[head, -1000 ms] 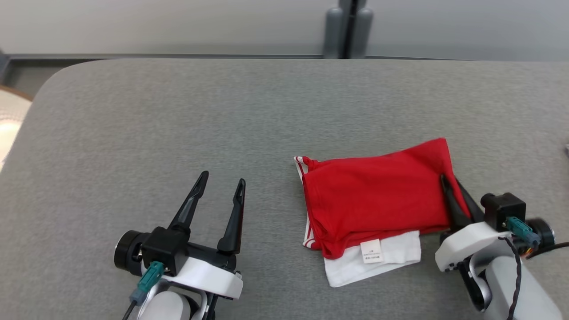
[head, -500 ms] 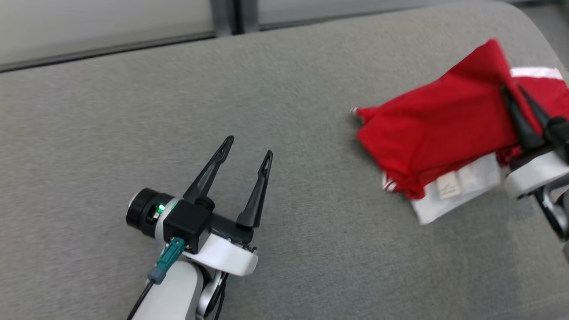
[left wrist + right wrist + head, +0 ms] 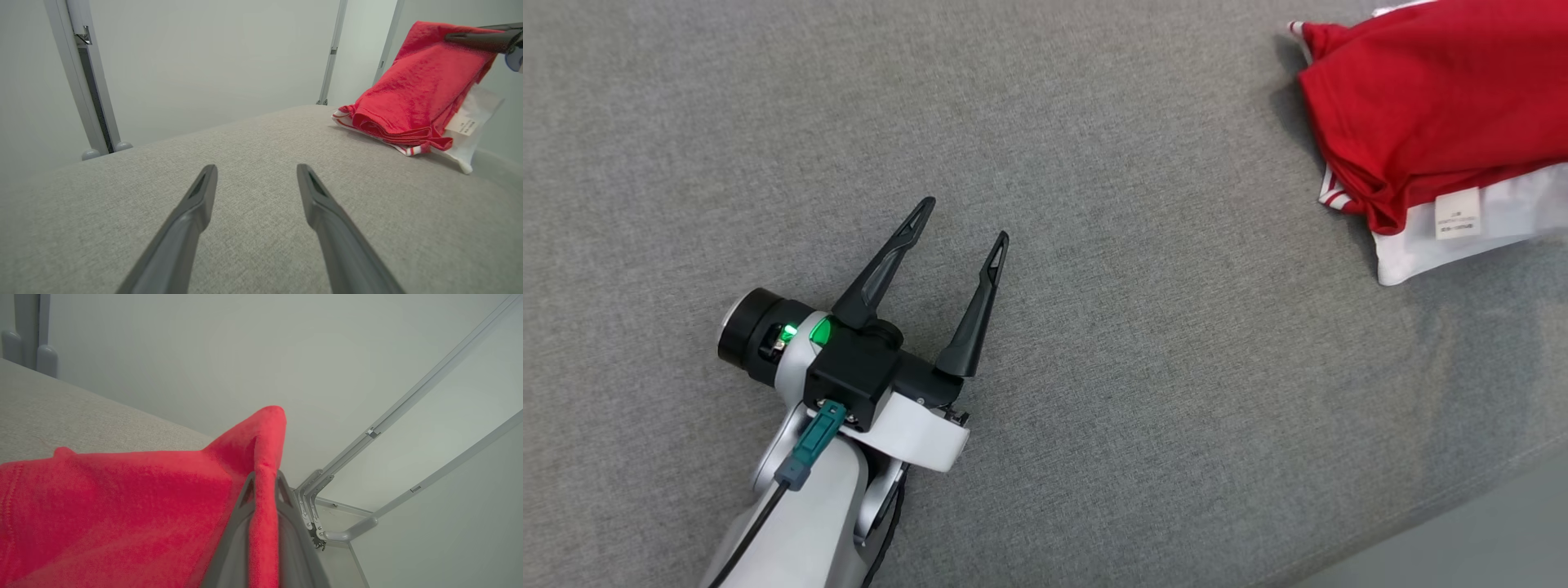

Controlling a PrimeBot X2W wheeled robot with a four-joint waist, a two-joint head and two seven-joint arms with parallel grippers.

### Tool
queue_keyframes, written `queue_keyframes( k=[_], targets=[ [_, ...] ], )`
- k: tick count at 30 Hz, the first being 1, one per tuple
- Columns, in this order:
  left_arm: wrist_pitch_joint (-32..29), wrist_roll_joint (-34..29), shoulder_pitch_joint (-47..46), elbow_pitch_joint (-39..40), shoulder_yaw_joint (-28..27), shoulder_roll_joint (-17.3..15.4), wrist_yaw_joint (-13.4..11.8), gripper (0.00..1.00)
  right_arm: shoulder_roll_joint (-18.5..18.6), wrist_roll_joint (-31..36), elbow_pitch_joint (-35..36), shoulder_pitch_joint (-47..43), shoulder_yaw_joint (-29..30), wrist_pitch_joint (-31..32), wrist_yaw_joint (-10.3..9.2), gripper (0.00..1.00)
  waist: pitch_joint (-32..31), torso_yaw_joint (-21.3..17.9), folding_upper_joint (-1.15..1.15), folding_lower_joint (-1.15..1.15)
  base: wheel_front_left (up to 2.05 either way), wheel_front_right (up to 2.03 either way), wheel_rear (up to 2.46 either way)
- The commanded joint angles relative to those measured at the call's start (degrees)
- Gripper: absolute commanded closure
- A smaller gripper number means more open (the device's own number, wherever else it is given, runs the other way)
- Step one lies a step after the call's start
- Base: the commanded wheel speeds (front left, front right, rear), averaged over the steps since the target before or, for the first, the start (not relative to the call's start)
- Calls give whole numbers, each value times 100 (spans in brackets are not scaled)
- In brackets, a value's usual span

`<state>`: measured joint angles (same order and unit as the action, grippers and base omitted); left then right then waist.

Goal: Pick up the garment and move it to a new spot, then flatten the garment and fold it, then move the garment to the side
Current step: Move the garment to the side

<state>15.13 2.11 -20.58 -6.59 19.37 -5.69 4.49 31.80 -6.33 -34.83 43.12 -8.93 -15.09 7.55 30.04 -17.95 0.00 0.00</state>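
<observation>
Right wrist view: the right tool (image 3: 264, 478) is clamped on one raised corner of the folded red garment (image 3: 122, 506), whose remainder lies on the desk (image 3: 1094, 147) toward its left side. The left tool (image 3: 965, 218) rests spread wide and empty, well apart. On one-corner support, the folds may sag open, the white layer (image 3: 1413, 245) may slide out, or the thin pinch may slip.

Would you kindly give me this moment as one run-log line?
stage: move folded garment aside | right hand: shut on garment corner, raised | left hand: open, empty | garment: low edge on table
</observation>
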Motion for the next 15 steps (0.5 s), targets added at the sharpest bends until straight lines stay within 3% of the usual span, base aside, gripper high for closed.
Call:
queue_keyframes(
  k=[1,7,8,9,15],
  targets=[
    [-3,-23,-104,16,-7,-43,22,0,32,68,-120,100,69,-6,-13,100,168,-48,0,0,0,0,0],
    [-6,-33,-154,32,47,-44,45,0,99,152,-698,255,346,-4,-13,100,282,76,0,0,0,0,0],
    [-9,-31,-169,40,47,-40,40,0,77,148,-867,280,425,-6,-13,55,299,111,0,0,0,0,0],
    [-9,-25,-191,44,46,-35,38,0,49,151,-961,344,478,-6,-13,0,316,150,0,0,0,0,0],
    [-8,106,-190,8,1,50,-11,0,-69,406,-952,297,778,-5,-13,0,193,405,0,0,0,0,0]
  ],
)
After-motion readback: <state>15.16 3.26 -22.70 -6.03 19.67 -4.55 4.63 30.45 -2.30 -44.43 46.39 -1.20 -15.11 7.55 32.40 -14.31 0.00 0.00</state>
